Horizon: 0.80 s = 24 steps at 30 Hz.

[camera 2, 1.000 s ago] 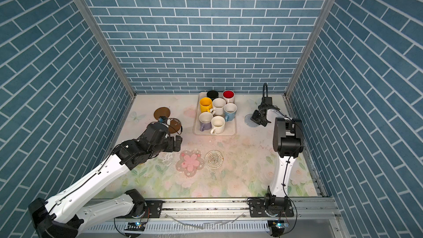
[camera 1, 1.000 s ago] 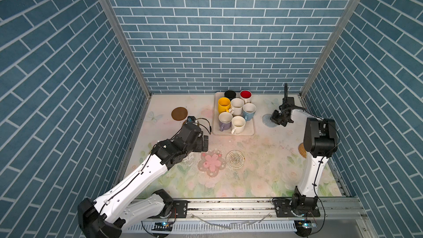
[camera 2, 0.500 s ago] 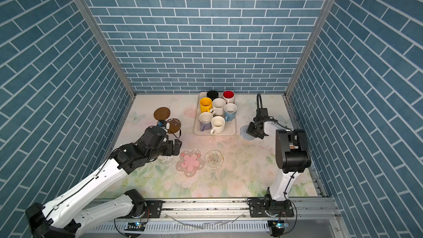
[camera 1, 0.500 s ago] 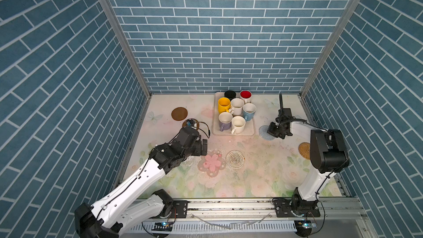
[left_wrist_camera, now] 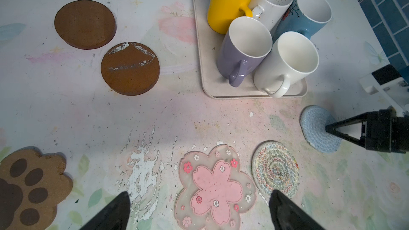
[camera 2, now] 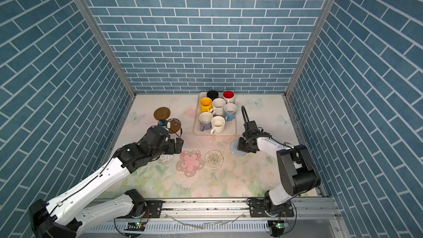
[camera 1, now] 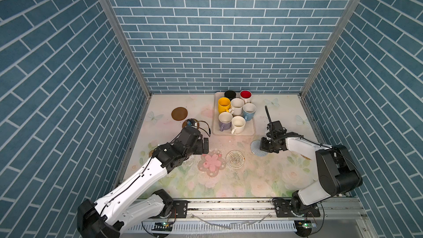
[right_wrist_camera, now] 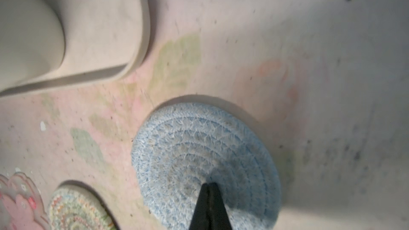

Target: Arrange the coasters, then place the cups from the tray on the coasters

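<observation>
The right end effector (right_wrist_camera: 209,186) has dragged the light blue coaster (right_wrist_camera: 188,149) forward.

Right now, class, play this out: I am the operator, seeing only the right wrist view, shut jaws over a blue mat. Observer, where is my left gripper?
Observer: The left gripper hangs open close to the pink flower mat.
Operator: Is anything set out yet?
Observer: No, all seven cups stand in the tray.
Operator: What else lies loose?
Observer: Two brown discs lie beside the tray, on your left arm's side.
</observation>
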Each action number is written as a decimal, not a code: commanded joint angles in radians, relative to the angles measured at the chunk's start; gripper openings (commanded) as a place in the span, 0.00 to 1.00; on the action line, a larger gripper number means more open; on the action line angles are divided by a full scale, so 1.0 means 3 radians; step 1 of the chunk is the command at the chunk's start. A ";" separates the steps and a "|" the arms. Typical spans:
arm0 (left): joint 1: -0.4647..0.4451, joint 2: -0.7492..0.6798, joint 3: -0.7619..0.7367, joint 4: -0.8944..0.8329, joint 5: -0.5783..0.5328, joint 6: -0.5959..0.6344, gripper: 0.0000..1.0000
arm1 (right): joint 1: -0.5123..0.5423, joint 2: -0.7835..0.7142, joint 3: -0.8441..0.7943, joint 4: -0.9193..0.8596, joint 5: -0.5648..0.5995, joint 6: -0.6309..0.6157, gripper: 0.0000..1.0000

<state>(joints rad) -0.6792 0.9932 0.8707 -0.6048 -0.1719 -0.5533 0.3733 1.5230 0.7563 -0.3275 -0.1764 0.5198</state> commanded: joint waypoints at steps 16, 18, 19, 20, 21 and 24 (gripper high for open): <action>0.0012 -0.0002 -0.0120 0.0125 -0.0008 -0.0134 0.98 | 0.0795 -0.0532 -0.0427 -0.0545 0.0201 0.0373 0.00; 0.0014 -0.0014 -0.0141 0.0124 -0.0020 -0.0134 0.98 | 0.0807 -0.0589 -0.0430 -0.0596 0.0248 0.0384 0.00; 0.0014 -0.0014 -0.0146 0.0130 -0.0020 -0.0134 0.98 | 0.0801 -0.0604 -0.0423 -0.0617 0.0271 0.0384 0.00; 0.0014 -0.0018 -0.0151 0.0129 -0.0025 -0.0129 0.98 | 0.0807 -0.0620 -0.0415 -0.0637 0.0276 0.0384 0.00; 0.0011 -0.0008 -0.0151 0.0129 -0.0026 -0.0129 0.98 | 0.0807 -0.0638 -0.0401 -0.0654 0.0361 0.0384 0.00; 0.0014 0.0018 -0.0143 0.0150 -0.0031 -0.0115 0.98 | 0.0806 -0.0705 -0.0343 -0.0683 0.0455 0.0403 0.00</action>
<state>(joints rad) -0.6792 0.9947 0.8341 -0.5625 -0.1711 -0.5907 0.6106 1.3415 0.6491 -0.4767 -0.0986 0.6060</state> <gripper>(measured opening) 0.982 0.049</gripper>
